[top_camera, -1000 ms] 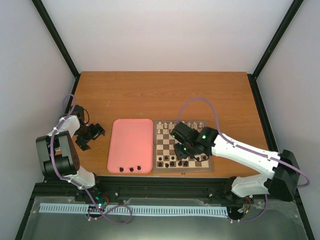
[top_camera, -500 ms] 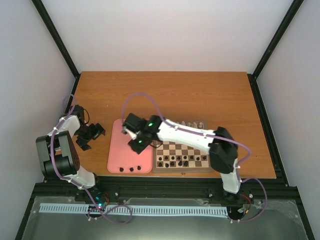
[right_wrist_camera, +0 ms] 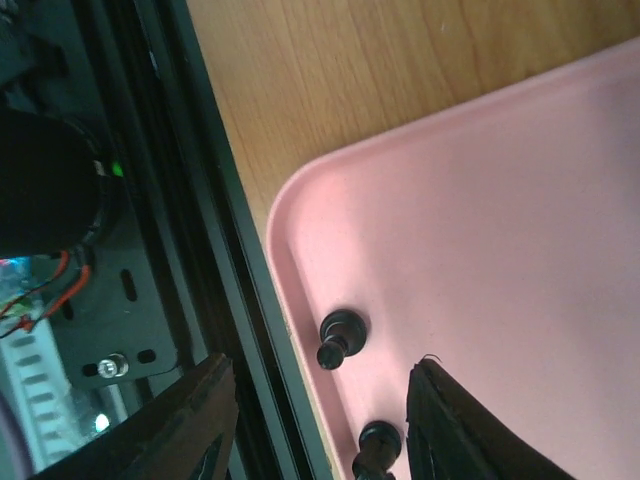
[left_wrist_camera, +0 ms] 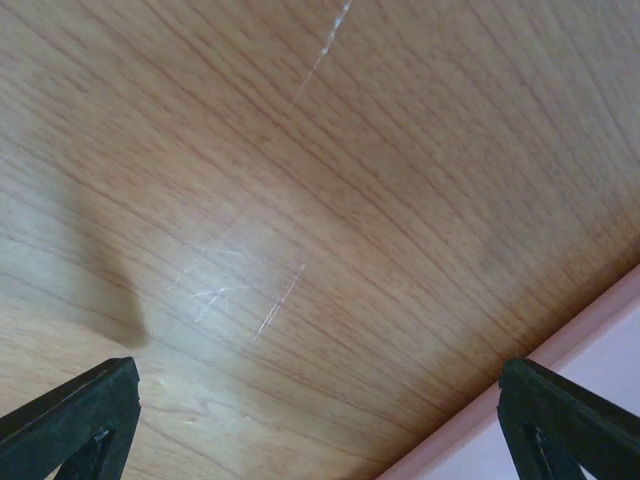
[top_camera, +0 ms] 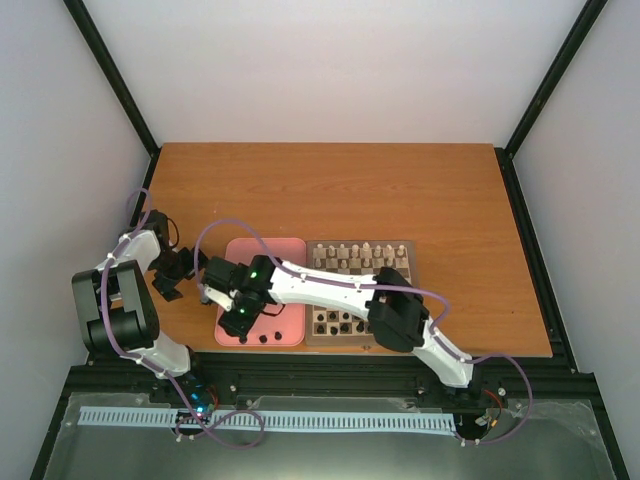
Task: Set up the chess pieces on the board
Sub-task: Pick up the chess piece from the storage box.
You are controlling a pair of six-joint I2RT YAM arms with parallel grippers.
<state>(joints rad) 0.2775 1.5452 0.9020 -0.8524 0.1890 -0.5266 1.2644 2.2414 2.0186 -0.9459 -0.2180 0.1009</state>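
Left end effector (left_wrist_camera: pixel 315 400) open, empty, over counter (left_wrist_camera: pixel 300 200) just beside tray (top_camera: pixel 265 250). Right end effector (right_wrist_camera: pixel 318 415) open, holding nothing, above a dark pawn (right_wrist_camera: pixel 340 338) in the tray's near-left corner; another lies beside it. Board (top_camera: pixel 400 280): cream row (top_camera: pixel 365 257) on far edge, dark set (top_camera: pixel 335 322) on near rows, part hidden by arm. Looks nearly done: tray leftovers remain.

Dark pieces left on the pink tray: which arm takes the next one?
Right. The right gripper hangs open over the near corner of the pink tray, a dark piece below it. The left gripper is over the table beside it.
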